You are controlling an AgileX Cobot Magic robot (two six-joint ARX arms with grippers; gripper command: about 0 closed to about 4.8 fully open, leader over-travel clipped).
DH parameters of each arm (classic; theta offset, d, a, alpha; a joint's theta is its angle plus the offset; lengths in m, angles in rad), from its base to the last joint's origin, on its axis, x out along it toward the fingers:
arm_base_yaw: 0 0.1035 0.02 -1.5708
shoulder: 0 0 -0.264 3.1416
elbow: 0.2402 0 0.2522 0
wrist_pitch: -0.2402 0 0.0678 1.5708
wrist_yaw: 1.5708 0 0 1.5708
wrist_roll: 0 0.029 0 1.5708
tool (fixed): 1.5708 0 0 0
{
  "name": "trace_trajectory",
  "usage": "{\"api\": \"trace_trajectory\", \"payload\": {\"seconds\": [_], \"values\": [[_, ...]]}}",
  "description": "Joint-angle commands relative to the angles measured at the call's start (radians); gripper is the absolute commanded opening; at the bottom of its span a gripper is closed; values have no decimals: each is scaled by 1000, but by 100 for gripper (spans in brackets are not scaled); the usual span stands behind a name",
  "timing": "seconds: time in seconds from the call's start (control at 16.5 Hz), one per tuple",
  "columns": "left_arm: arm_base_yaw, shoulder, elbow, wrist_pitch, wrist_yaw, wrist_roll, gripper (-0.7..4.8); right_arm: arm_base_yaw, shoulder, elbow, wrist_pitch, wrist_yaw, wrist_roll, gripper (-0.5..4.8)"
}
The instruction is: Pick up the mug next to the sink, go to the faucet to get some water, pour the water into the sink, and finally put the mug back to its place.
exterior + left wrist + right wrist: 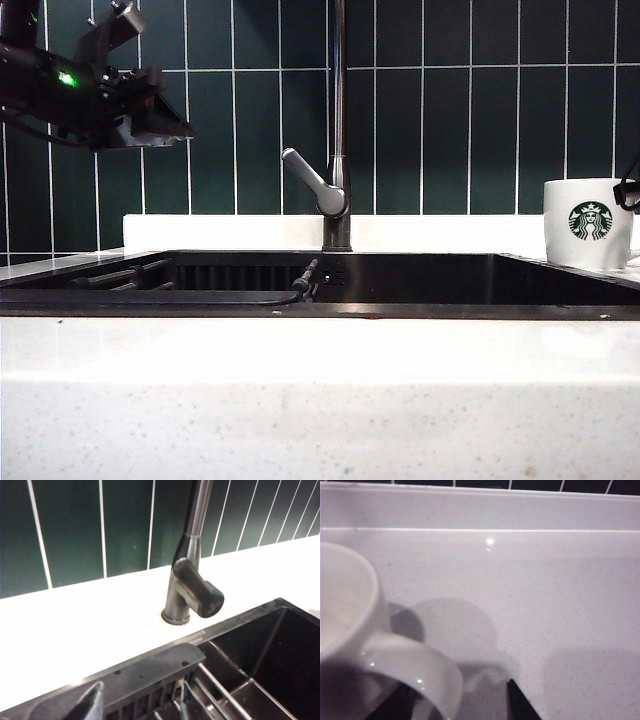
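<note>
White counter holds the mug [350,630]; my open right gripper [462,702] straddles its handle, open left gripper [150,110] hovers above the sink [420,280].

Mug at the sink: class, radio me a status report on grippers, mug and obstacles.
Left gripper open, high over sink. Right gripper open, straddling mug handle, nothing held. Mug upright on counter. Nothing in the way.

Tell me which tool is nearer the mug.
Right. The right tool is open at the mug, its fingers either side of the handle. The left tool is open too, up at the far left, beyond the faucet.
</note>
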Motion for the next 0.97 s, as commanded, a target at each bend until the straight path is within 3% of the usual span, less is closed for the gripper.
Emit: {"api": "trace_trajectory", "payload": {"seconds": [0.06,0.18,0.3,0.97], "values": [[-1,6,4,15,5,2,192,-12,25,22,46,0,-27,248],[-1,13,4,14,9,1,192,-22,46,43,48,-21,-27,248],[-1,22,4,13,31,1,185,-40,62,64,46,-105,-30,247],[-1,32,4,5,52,0,184,-41,105,69,71,-90,-71,193]]}}
